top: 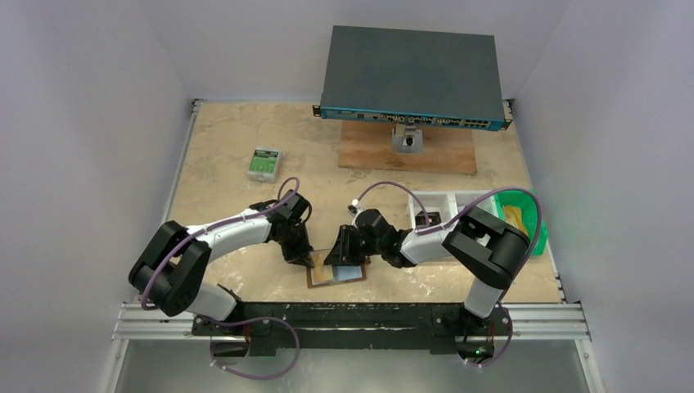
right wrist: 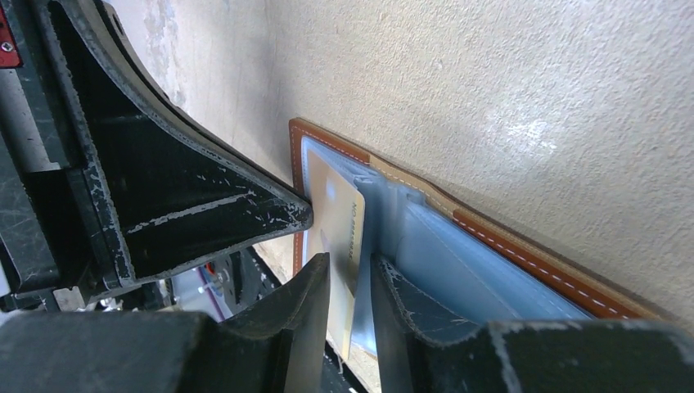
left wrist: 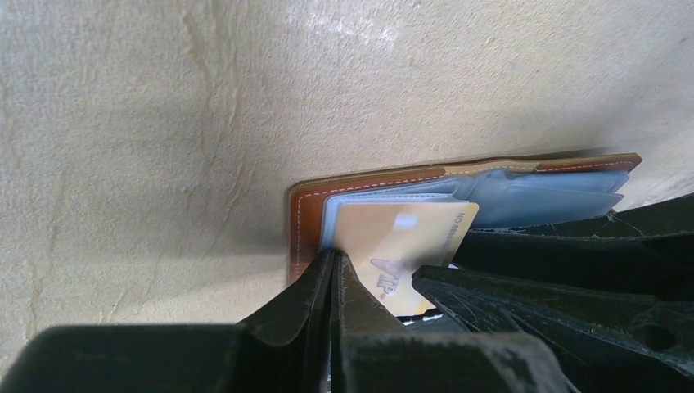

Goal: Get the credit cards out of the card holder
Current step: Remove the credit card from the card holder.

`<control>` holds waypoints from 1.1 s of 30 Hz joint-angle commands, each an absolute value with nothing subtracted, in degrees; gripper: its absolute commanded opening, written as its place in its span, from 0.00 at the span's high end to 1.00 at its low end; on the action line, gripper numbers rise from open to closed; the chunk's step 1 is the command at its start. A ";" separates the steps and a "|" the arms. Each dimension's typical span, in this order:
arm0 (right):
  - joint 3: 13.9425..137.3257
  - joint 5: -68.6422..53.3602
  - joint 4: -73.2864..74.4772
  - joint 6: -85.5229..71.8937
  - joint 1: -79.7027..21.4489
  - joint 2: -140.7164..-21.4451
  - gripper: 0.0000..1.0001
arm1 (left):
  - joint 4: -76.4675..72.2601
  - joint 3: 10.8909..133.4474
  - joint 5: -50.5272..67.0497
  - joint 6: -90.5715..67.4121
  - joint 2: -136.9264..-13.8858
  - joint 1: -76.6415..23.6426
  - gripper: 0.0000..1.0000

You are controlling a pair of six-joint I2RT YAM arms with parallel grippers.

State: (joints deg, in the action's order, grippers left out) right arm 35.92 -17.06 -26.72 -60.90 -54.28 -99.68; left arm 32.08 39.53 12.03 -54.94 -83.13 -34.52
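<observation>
The card holder (left wrist: 304,221) lies open and flat on the table (left wrist: 164,123), directly under both sets of fingertips. Its long axis runs from the left gripper (left wrist: 334,266) across to the right gripper (right wrist: 350,282), and its grey-blue pockets face up. The brown stitched short edge sits at the left fingers' end.

The left gripper's fingers are pressed together with nothing between them. Their joined tip bears down on the holder at that short edge, just beside the pocket mouth.

A tan credit card (left wrist: 401,233) stands partly out of the pocket nearest the left fingertip. Its free end points away from the holder's left short edge, toward the right fingers. Those fingers stand on either side of the card, with only a narrow gap between them. The two grippers' tips are just beside each other.
</observation>
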 commanded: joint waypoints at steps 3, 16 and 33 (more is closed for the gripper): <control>33.85 -18.69 -27.71 -61.70 -53.85 -98.76 0.74 | 32.15 37.10 6.15 -55.46 -86.92 -35.18 1.00; 31.92 -20.38 -30.68 -62.98 -52.72 -97.50 0.77 | 32.51 37.22 5.91 -55.50 -86.86 -35.20 1.00; 32.44 -21.60 -31.90 -63.13 -52.72 -98.65 0.98 | 32.62 37.84 5.94 -55.20 -87.58 -35.21 1.00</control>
State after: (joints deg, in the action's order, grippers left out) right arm 32.32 -20.75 -31.03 -63.31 -52.86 -98.94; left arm 32.42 40.07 12.49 -55.53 -83.96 -34.52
